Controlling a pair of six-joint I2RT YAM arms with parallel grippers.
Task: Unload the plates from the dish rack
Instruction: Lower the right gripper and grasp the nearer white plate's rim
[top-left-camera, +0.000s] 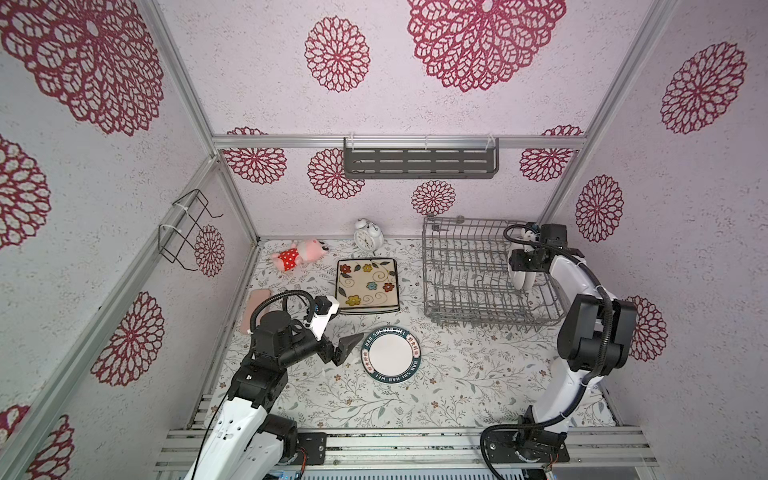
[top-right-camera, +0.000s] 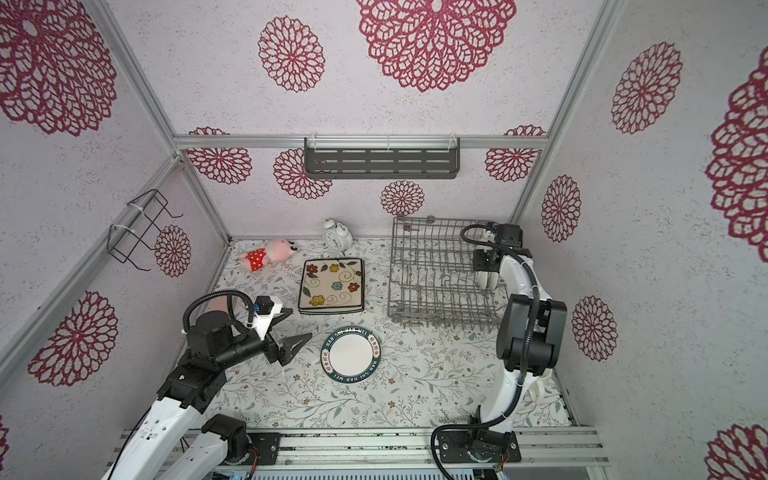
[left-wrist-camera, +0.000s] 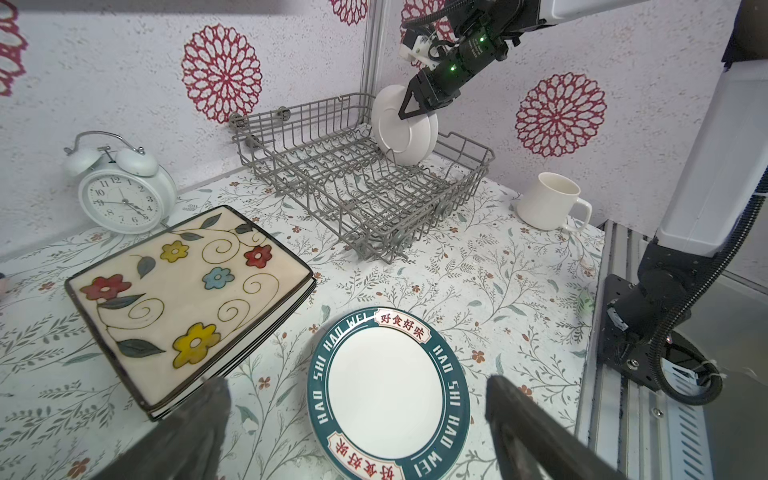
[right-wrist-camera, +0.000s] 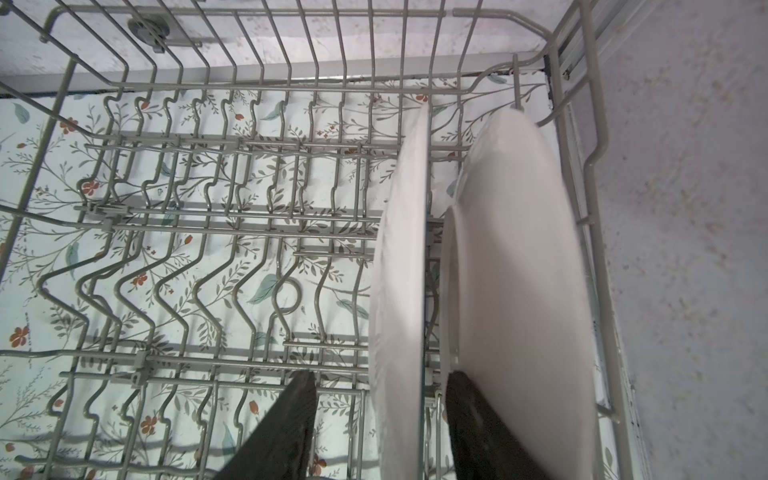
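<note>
The flower-printed tabletop (top-left-camera: 457, 386) carries everything. The right arm (top-left-camera: 598, 328) rises from the near right edge and bends toward the far right corner, where the right jaws point down into the dish rack (top-left-camera: 465, 249). The left arm (top-left-camera: 282, 332) sits at the near left. The left jaws are spread wide and empty, just left of the lettered plate (top-left-camera: 392, 354).

The grey wire dish rack stands at the far right of the tabletop. Its tines are bare except at its right end, where two white plates stand upright side by side: the inner plate (right-wrist-camera: 399, 291) and the outer plate (right-wrist-camera: 523, 270). The right jaws are spread astride the inner plate, one finger on its open-rack side and the other in the gap between the two plates. The right wrist view shows space on both sides, so nothing is pinched.

Left of the rack lies a stack of square plates (top-left-camera: 366, 284), a flower-painted one on top. Nearer, the lettered plate, round with a teal rim, lies flat.

An alarm clock (top-left-camera: 368, 237) stands by the far wall, with a plush toy (top-left-camera: 297, 254) to its left. A cream mug (left-wrist-camera: 548, 199) stands by the right wall, nearer than the rack.
</note>
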